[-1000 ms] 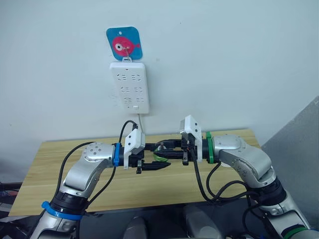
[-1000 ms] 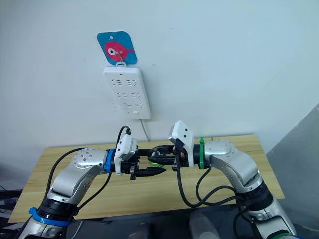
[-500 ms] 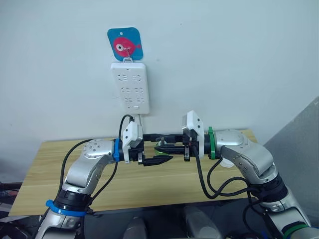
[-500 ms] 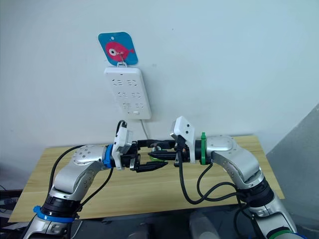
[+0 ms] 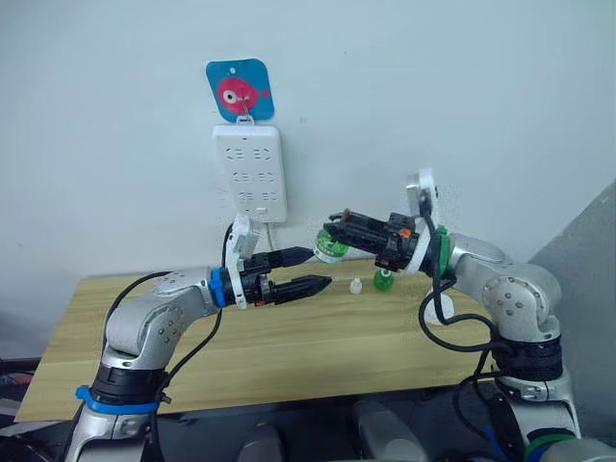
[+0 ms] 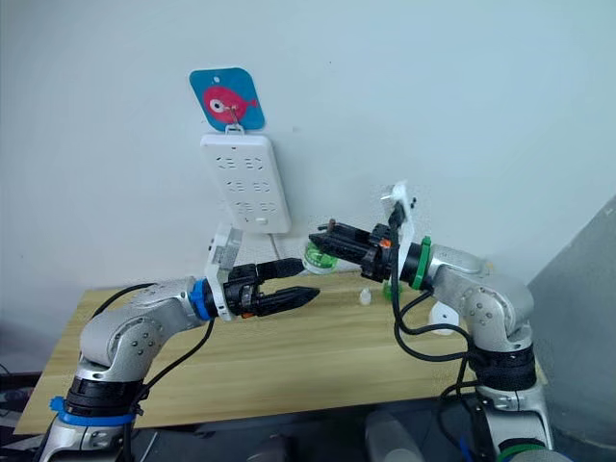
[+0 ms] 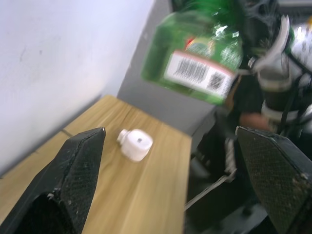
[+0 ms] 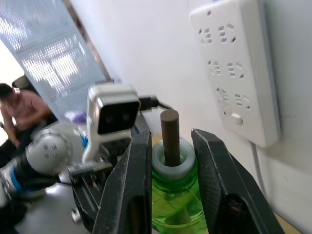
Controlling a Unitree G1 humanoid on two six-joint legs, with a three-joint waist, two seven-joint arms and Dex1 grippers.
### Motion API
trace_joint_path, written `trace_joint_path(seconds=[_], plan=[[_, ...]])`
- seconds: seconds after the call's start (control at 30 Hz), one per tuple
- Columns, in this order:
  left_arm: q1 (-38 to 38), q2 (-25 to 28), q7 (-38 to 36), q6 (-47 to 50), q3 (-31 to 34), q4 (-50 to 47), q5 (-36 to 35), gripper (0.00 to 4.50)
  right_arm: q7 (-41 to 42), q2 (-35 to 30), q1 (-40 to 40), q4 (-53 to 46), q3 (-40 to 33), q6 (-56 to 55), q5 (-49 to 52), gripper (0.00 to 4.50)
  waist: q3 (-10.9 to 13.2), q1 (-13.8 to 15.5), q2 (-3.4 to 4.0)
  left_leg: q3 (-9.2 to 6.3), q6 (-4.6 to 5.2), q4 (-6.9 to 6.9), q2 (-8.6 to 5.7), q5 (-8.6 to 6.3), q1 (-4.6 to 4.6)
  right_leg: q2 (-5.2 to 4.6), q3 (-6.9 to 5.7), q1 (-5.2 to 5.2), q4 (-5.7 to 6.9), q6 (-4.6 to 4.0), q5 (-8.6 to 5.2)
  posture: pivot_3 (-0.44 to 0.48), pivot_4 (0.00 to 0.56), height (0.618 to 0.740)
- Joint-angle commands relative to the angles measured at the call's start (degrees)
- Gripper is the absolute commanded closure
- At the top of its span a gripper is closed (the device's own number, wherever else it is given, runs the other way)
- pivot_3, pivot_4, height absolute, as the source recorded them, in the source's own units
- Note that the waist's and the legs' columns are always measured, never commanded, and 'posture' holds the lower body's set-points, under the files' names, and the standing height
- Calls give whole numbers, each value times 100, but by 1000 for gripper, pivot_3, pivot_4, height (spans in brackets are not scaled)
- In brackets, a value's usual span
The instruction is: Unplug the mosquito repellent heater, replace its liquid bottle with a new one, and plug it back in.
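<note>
My right gripper (image 5: 332, 234) is shut on a green liquid bottle (image 5: 330, 249) with a white collar and a brown wick (image 8: 169, 130), held in the air just below the wall power strip (image 5: 250, 171). In the right wrist view the fingers (image 8: 138, 165) press both sides of the bottle's neck. My left gripper (image 5: 310, 270) is open and empty, pointing at the bottle from a short gap to its left. The bottle's barcode label (image 7: 201, 73) hangs above the open left fingers (image 7: 83, 165). A white rounded unit, probably the mosquito repellent heater (image 6: 443, 314), lies on the table, partly hidden behind my right forearm.
A second green bottle (image 5: 383, 279) and a small white cap (image 5: 355, 286) stand on the wooden table (image 5: 289, 351) near its back edge. A blue tag with a pink fish (image 5: 240, 89) hangs above the power strip. A person (image 8: 19, 109) sits far behind.
The two grippers, close together over the table before, have parted. My right gripper rose to the right with the green bottle, and the left gripper lifted and now stands open.
</note>
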Motion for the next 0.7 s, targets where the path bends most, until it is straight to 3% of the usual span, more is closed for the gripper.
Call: trace_joint_path(seconds=[0.03, 0.37, 0.7], plan=[[-56, -296, 809, 548, 545, -388, -996, 0, -1052, 463, 15, -121, -570, 259, 1109, 3645, -18, 0, -1, 0, 0, 1, 0, 0, 0, 0, -1, 0, 1, 0, 0, -188, 34, 724], [-274, -813, 2504, 1058, 1114, -345, -3070, 0, -3069, 1177, 185, -104, -779, -173, 2754, 3645, -123, 8, 8, 2, 0, 20, -4, 0, 0, 2, 2, 6, 3, 1, 0, -178, 28, 724], [-485, -1081, 3301, 745, 1031, -173, -3894, 0, -3711, 1148, 358, -134, -428, -604, 3606, 3645, -174, 10, 14, 4, 1, 25, -3, 0, -1, 6, 5, 8, 2, 1, 0, -178, 22, 724]])
